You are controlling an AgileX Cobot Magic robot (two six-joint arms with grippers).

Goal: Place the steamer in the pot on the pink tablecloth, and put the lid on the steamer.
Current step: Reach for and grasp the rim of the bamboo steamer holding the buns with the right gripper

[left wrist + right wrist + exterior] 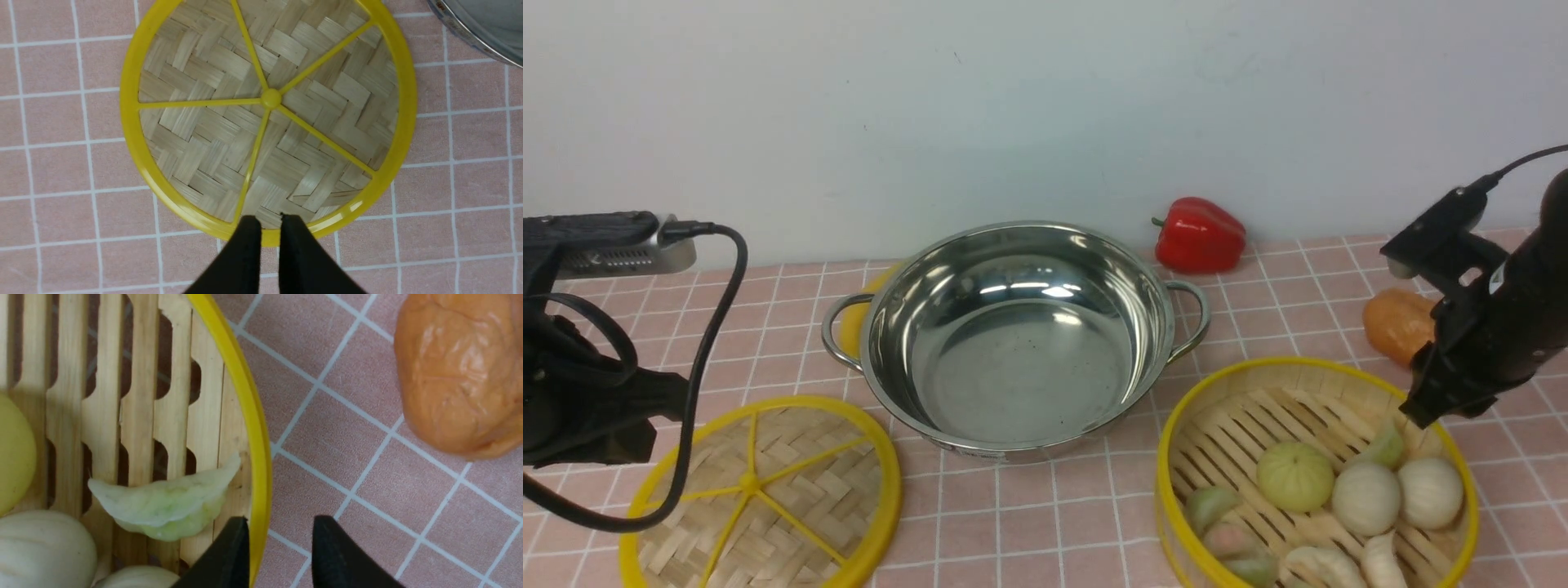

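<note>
The right gripper (281, 520) stands at the far right edge of the round bamboo steamer with the yellow plastic rim (1245, 420). Its two black jaws are apart and stand on both sides of the rim: one is inside the basket and the other is outside, over the cloth. Pink cloth shows between the outer jaw and the rim, so the jaws are not pressed on the wall. Whether the inner jaw touches the rim, I cannot tell. The steamer sits on the pink tablecloth with thin white grid lines (1045, 523), at the front right, beside the wide shiny steel pot with two loop handles (1013, 376) and not in it. It carries a pale green dumpling (167, 502) just beside the inner jaw, a yellow-green round bun (1295, 476) and white buns (1365, 498). The pot has nothing inside.

The left gripper (269, 220) hangs over the near edge of the flat woven-bamboo lid with yellow rim and five yellow spokes (269, 98). Its jaws are only a little apart, and the yellow rim shows through the narrow gap. It grasps nothing; the tips do not touch the lid. The lid lies flat on the cloth at the front left of the pot.

A red bell pepper (1199, 235) lies by the wall, and an orange wrinkled lump (457, 375) lies near the steamer.
</note>
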